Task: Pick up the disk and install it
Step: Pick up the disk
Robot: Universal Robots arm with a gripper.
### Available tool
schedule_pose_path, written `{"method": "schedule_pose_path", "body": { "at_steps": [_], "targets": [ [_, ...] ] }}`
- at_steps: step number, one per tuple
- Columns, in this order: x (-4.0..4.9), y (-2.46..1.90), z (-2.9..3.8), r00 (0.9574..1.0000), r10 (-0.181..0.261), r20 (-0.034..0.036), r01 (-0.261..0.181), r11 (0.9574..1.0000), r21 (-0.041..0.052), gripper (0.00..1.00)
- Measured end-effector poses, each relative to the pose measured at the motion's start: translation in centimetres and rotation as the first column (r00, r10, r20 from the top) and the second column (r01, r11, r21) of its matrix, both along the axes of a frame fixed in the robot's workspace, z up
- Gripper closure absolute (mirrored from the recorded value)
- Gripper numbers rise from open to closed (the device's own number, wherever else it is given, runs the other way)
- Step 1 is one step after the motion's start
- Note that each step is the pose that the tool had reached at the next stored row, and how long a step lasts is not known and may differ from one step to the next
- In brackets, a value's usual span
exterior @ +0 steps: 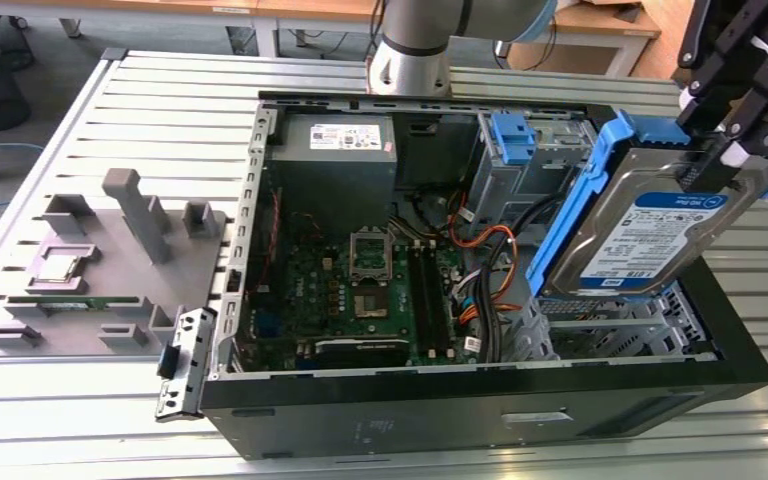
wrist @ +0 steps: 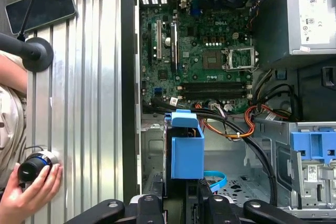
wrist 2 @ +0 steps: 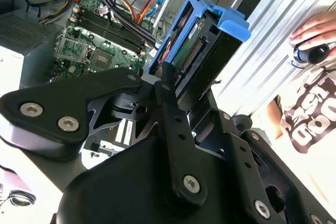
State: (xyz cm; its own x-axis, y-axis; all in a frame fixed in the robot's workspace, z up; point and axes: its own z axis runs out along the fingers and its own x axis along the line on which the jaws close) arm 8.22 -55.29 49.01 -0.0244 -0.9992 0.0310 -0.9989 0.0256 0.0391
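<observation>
The disk [exterior: 651, 235] is a silver hard drive with a white-and-blue label and a blue plastic bracket along its edges. It hangs tilted on edge over the open computer case [exterior: 491, 385], at the exterior view's right, above the metal drive bay [exterior: 611, 325]. My gripper [exterior: 724, 160] is shut on the disk's upper end. In the second wrist view the black fingers [wrist 2: 168, 90] clamp the disk [wrist 2: 202, 40]. In the first wrist view the blue bracket [wrist: 186, 150] points down into the case just beyond the gripper [wrist: 184, 205].
Inside the case lie the motherboard [exterior: 357, 280], orange and black cables [exterior: 484, 250], a power supply [exterior: 337, 150] and a blue drive cage [exterior: 524, 140]. A grey fixture plate [exterior: 104, 270] holding a square chip [exterior: 64, 265] lies at the exterior view's left. A person's hand [wrist: 31, 192] rests on a knob beside the case.
</observation>
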Motion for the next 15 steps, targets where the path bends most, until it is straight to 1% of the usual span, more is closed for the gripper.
{"method": "schedule_pose_path", "body": {
  "at_steps": [3, 7, 12, 15],
  "targets": [
    [0.01, 0.0, 0.0, 1.0, 0.0, 0.0, 0.0, 1.0, 0.0001, 0.65],
    [0.11, -0.01, -0.17, 1.0, 0.0, 0.0008, 0.0, 1.0, 0.0002, 0.65],
    [0.79, 0.0, -0.44, 1.0, 0.003, 0.0008, -0.003, 1.0, 0.0001, 0.65],
    [1.23, -0.01, -0.71, 0.9999, 0.014, 0.0003, -0.014, 0.9999, 0.0002, 0.65]
  ]
}}
